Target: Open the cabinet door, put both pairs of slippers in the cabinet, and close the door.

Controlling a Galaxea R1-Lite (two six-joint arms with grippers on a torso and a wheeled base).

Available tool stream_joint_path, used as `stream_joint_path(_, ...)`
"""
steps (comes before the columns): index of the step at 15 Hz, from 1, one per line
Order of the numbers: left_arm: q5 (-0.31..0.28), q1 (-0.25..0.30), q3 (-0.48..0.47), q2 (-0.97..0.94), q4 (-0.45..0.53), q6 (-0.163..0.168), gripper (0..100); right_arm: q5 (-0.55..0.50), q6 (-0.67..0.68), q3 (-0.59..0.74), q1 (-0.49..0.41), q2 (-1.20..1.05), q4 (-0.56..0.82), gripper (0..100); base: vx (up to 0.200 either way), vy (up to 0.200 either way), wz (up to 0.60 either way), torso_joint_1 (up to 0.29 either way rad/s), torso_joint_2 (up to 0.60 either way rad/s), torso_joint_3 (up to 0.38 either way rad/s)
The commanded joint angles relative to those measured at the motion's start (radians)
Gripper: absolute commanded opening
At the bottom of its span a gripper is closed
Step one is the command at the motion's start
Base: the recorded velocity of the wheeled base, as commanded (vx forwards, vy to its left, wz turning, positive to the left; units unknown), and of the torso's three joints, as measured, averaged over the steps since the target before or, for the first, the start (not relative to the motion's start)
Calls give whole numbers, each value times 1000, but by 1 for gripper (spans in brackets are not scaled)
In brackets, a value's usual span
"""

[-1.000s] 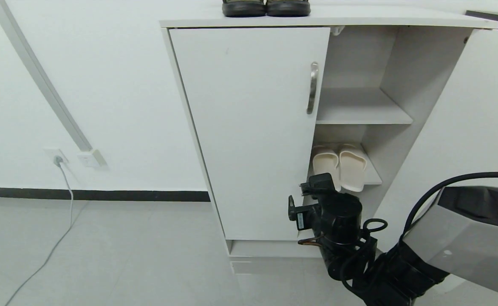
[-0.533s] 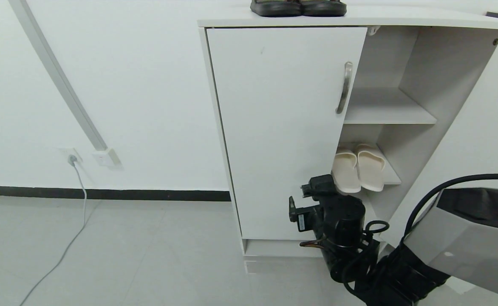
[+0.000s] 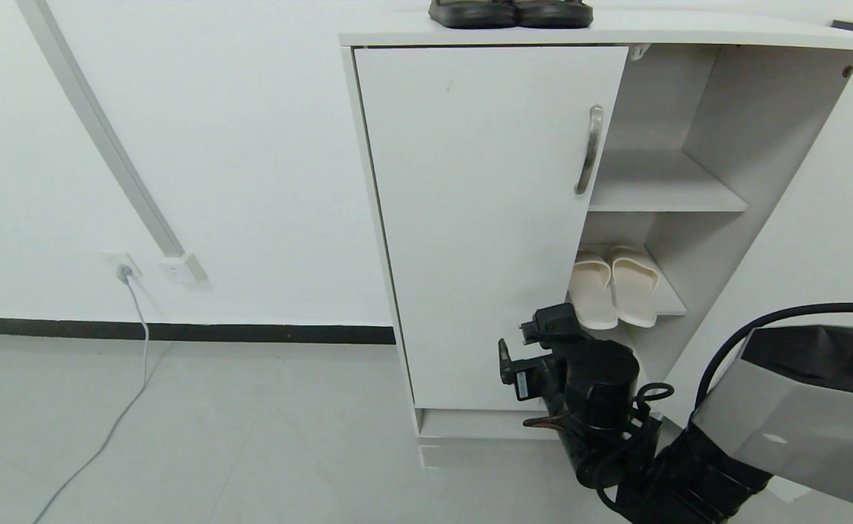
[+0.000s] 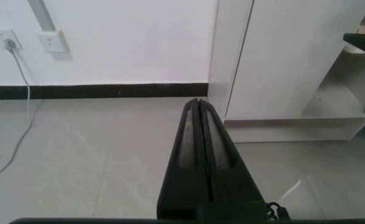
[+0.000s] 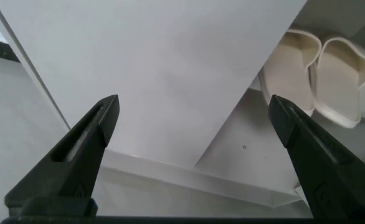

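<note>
cream slippers (image 3: 616, 287) on cabinet shelf (image 3: 672, 303), right claw (image 3: 522, 340) spread, left claw (image 4: 199, 111) pressed together

**Right door open, one pair shelved**

You see the cabinet (image 3: 368, 218) with its left door (image 3: 477, 218) shut and its right door (image 3: 819, 218) swung wide. The cream slippers (image 3: 613, 285) lie side by side on the lower shelf (image 3: 670, 302). The dark slippers (image 3: 510, 12) sit on the cabinet's top. Your right gripper (image 3: 525, 340) hangs low in front of the left door's bottom corner, just below the cream pair, with its fingers spread. At the left, a cable (image 3: 117, 415) trails from a wall socket (image 3: 122, 271) to the floor.
</note>
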Motion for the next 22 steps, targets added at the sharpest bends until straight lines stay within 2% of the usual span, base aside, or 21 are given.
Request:
stream_joint_path(1,0,2,0,0,0,0,0,0,0,-2,-1,17,-1,100,0,0,0,0,0,0)
stream_joint_path(5,0,0,0,0,0,0,0,-2,-5,-1,-7,20,-1,100,0,0,0,0,0,0)
stream_joint_path(9,0,2,0,0,0,0,0,-2,-5,-2,-9,20,-1,100,0,0,0,16,-210,-301)
stream_joint_path(22,0,0,0,0,0,0,0,-2,-5,2,-10,23,-1,100,0,0,0,115,-490,-337)
